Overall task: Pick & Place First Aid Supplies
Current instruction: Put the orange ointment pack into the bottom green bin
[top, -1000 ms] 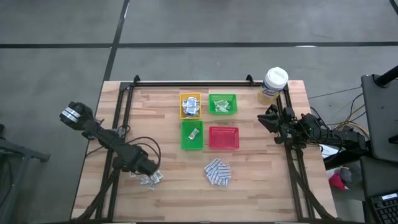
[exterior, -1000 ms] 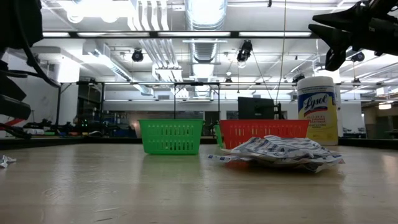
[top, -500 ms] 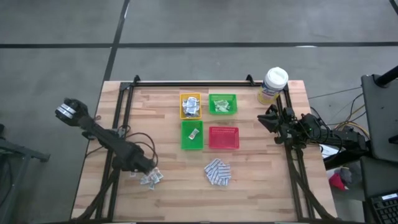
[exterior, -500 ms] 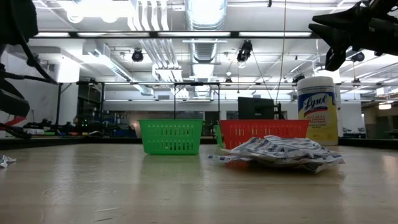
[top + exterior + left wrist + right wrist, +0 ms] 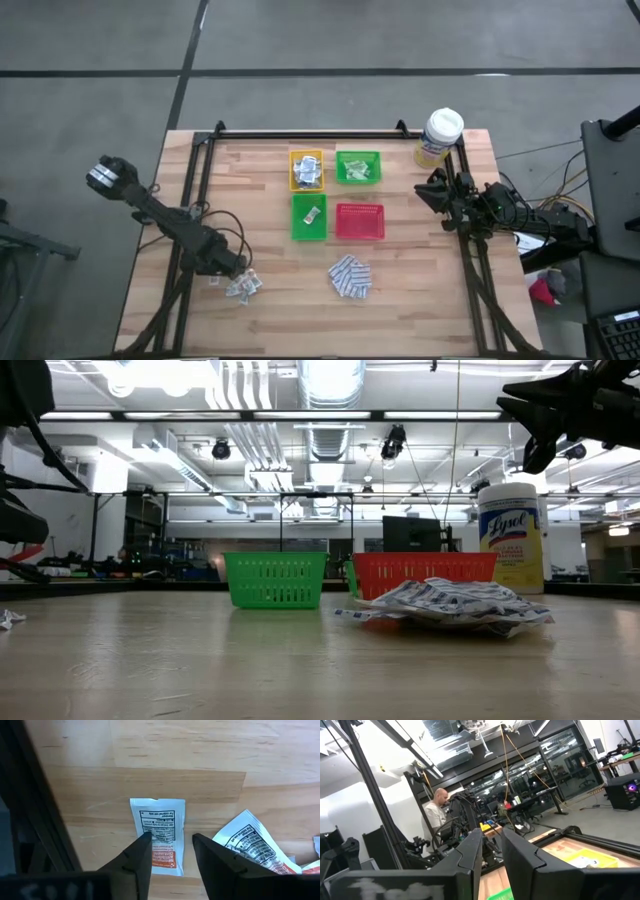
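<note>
Step in hand, by the look of it: the left gripper (image 5: 167, 847) is going for a white sachet (image 5: 159, 835) off the small loose pile (image 5: 241, 286) at the lower left of the high view. In the left wrist view the jaws are spread, one finger on either side of the sachet's lower half; the orange-printed end sits in the gap. Not pinching yet.

To do it well: come straight down, seat both tips on the wood (image 5: 165, 755) before closing, and take only this packet. The next sachet (image 5: 252, 847) lies just beside one finger, so any sideways drift would snag it. The packet is thin and flat; a shallow pinch may slip off the edge.

Orientation: the sachet lies flat, print side up. Its long axis runs top to bottom in the left wrist frame, roughly parallel to the fingers, so the jaws close across its short width. The notched plain end points to the top of the frame, the orange end toward the gripper.

The right gripper (image 5: 490, 855) is parked high at the right edge of the high view, near the yellow canister (image 5: 440, 135). Fingers slightly apart, holding nothing.

A bigger pile of patterned pads (image 5: 351, 277) sits lower centre, below the red tray (image 5: 359, 222).
</note>
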Controlling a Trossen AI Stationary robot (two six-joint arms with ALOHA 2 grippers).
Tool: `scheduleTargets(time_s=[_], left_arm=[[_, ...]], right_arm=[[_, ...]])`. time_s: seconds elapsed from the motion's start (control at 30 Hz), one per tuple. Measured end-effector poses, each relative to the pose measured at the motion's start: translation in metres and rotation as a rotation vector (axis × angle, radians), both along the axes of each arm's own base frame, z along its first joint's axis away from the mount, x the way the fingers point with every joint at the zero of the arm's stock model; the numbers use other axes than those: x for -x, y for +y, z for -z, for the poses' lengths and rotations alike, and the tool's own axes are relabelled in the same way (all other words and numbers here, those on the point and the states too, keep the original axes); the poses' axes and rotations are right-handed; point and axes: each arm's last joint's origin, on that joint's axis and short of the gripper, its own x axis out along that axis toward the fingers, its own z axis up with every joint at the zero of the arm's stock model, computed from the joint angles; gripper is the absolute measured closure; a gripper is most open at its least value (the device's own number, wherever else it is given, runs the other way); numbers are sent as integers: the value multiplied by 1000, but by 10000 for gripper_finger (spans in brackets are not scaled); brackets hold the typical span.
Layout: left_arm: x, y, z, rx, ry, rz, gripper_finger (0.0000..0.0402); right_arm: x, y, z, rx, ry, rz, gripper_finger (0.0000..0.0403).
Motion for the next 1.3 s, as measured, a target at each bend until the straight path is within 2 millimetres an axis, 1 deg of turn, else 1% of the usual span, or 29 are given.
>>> scheduleTargets(time_s=[0.23, 0.4, 0.57, 0.83, 0.97, 1.23, 1.3], left_arm=[[-1, 0, 0, -15, -13, -12, 308], [-1, 1, 0, -26, -17, -15, 332], [-1, 1, 0, -31, -19, -15, 345], [0, 1, -2, -31, -19, -16, 360], [0, 2, -7, -56, -12, -15, 370], [-5, 0, -19, -85, -7, -6, 395], [-4, 1, -22, -131, 2, -1, 399]], right_arm=[[0, 0, 0, 0, 0, 0, 332], [0, 0, 0, 0, -1, 0, 324], [0, 0, 0, 0, 0, 0, 321], [0, 0, 0, 0, 0, 0, 333], [0, 0, 0, 0, -1, 0, 335], [0, 0, 0, 0, 0, 0, 323], [0, 0, 0, 3, 0, 2, 321]])
